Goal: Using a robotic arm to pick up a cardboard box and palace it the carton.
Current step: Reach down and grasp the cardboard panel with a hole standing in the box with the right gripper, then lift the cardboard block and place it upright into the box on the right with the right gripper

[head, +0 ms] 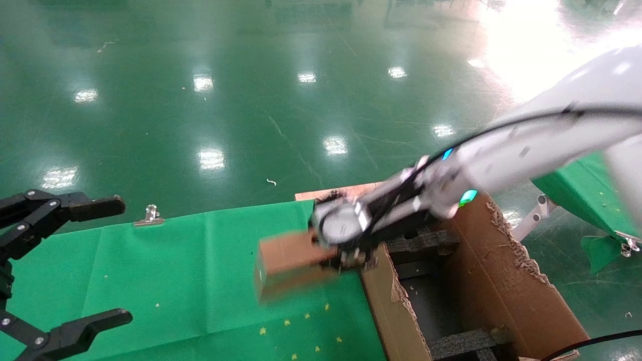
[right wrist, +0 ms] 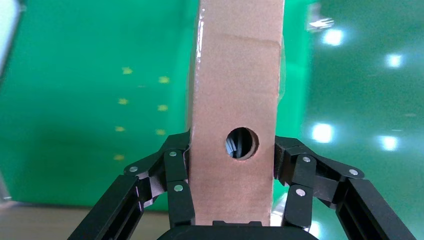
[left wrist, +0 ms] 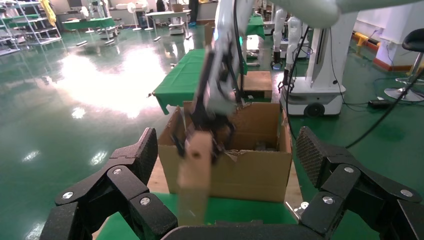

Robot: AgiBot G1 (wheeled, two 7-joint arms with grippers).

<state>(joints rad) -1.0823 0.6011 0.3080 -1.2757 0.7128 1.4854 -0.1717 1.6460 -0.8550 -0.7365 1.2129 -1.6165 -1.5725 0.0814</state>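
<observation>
the carton [head: 506, 281] stands open at the table's right end, black foam blocks [head: 426, 241] lining it. green cloth [head: 175, 271] covers the table beside it. the robotic arm [head: 526, 150] reaches over the carton's near wall; the right gripper [head: 346, 250] is clamped on the cardboard box [head: 288, 263], held above the cloth just beside the carton. the left gripper [head: 65, 260] sits parked at the cloth's left edge, fingers spread wide.

No legible text in any view.
The cardboard box [right wrist: 235, 100], filling the centre of the right wrist view, shows plain brown faces and one round hole, with no print that can be made out. The carton [head: 506, 281], at lower right of the head view, likewise carries no lettering or mark that can be read.
</observation>
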